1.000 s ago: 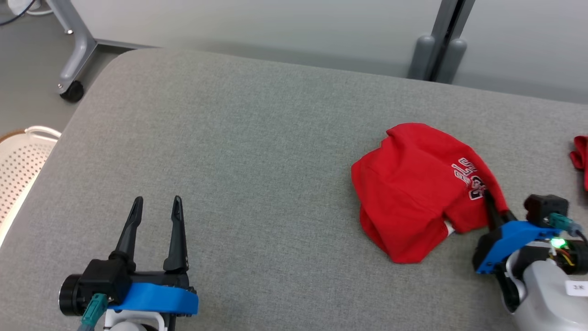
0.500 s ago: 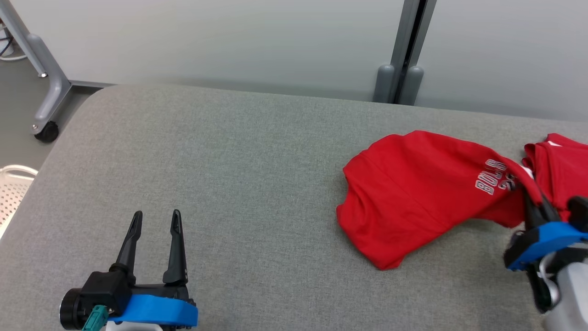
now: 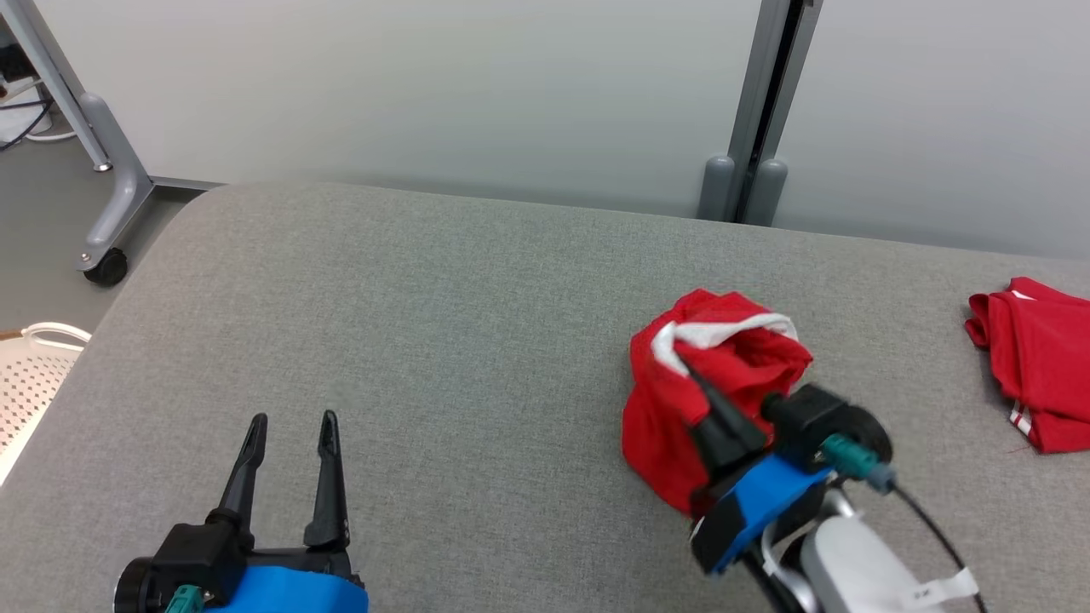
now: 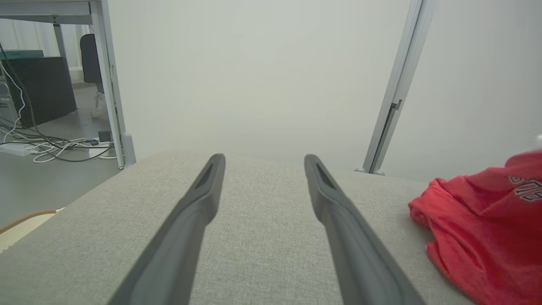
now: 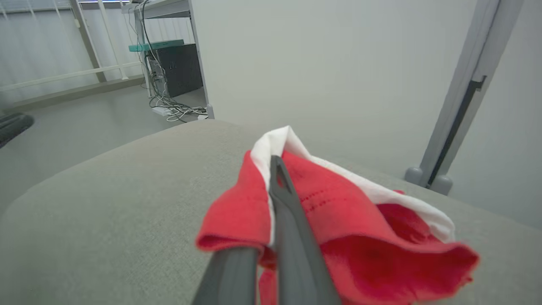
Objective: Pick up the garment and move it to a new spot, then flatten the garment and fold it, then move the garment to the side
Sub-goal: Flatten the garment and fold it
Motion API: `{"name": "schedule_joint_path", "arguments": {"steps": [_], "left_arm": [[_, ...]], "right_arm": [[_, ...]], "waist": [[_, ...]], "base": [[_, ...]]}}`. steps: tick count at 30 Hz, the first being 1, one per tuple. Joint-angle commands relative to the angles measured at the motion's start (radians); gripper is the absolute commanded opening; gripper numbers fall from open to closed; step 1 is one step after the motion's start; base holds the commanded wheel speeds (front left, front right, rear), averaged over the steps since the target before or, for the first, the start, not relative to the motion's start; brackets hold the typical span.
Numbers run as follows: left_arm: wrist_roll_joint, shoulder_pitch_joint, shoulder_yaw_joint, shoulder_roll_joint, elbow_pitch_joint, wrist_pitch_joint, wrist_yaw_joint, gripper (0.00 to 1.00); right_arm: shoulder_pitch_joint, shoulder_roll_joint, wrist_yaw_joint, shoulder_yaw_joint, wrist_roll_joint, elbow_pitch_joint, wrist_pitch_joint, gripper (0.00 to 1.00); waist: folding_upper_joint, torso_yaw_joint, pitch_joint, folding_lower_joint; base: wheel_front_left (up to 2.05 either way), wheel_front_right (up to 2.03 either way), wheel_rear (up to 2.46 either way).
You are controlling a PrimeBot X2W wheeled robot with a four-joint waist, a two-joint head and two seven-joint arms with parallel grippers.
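The garment (image 3: 664, 417) is a red shirt with a white trim, bunched into a heap right of centre on the grey padded table (image 3: 443, 323). My right gripper (image 3: 691, 379) is shut on its upper fold beside the trim. In the right wrist view the right gripper (image 5: 273, 163) pinches the red cloth (image 5: 360, 220), which drapes down either side of the fingers. My left gripper (image 3: 289, 421) stands open at the lower left, nothing between its fingers, far from the garment. In the left wrist view the left gripper (image 4: 264, 160) points over bare table, with the garment (image 4: 478, 237) at the right edge.
A second red garment (image 3: 1039, 383) lies at the table's right edge. A white perforated basket (image 3: 34, 375) stands on the floor to the left. A wheeled table leg (image 3: 106, 260) is at the back left, and a grey post (image 3: 754, 153) rises behind the table.
The head camera has shifted. My right gripper has dragged the garment's edge up and leftward over itself, so the spread shirt is now bunched with the white trim on top. The left gripper has stayed open.
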Motion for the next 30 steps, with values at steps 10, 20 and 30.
{"name": "schedule_joint_path", "arguments": {"steps": [10, 20, 30], "left_arm": [[-0.008, 0.025, 0.007, -0.002, 0.002, -0.004, -0.004, 1.0], [-0.017, 0.014, -0.001, -0.003, 0.009, -0.004, -0.001, 1.0], [-0.016, 0.039, 0.011, -0.003, 0.011, -0.004, -0.002, 1.0]], "right_arm": [[0.253, -0.031, 0.0, 0.267, 0.022, -0.088, 0.056, 0.0], [0.35, -0.045, 0.0, 0.257, 0.024, -0.123, 0.033, 1.0], [0.381, -0.034, 0.0, 0.082, 0.007, -0.288, 0.04, 1.0]], "waist": [[0.0001, -0.019, -0.015, 0.0001], [0.0001, -0.058, -0.017, 0.0001], [0.0001, -0.085, -0.035, 0.0001]], "base": [[0.0, 0.0, 0.0], [0.0, 0.0, 0.0], [0.0, 0.0, 0.0]]}}
